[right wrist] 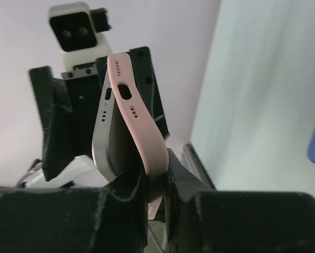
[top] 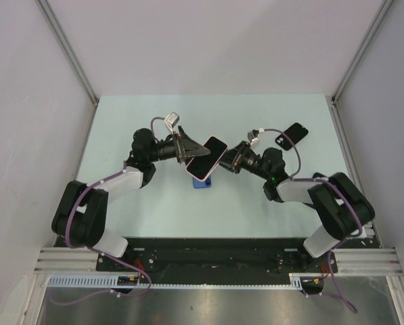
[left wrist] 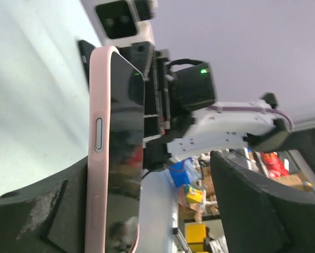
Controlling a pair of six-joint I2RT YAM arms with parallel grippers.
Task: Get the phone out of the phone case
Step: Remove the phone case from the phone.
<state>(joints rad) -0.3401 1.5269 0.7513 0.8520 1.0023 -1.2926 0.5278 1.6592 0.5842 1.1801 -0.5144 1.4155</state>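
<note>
Pink-cased phone (top: pixel 206 159) held above table (top: pixel 120 115) between left gripper (top: pixel 186 150) and right gripper (top: pixel 227 160), blue item (top: pixel 202 183) beneath, black object (top: pixel 291 135) beyond right gripper

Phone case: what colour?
Pale pink phone case, best seen in the left wrist view, wrapping the black-screened phone.
</note>
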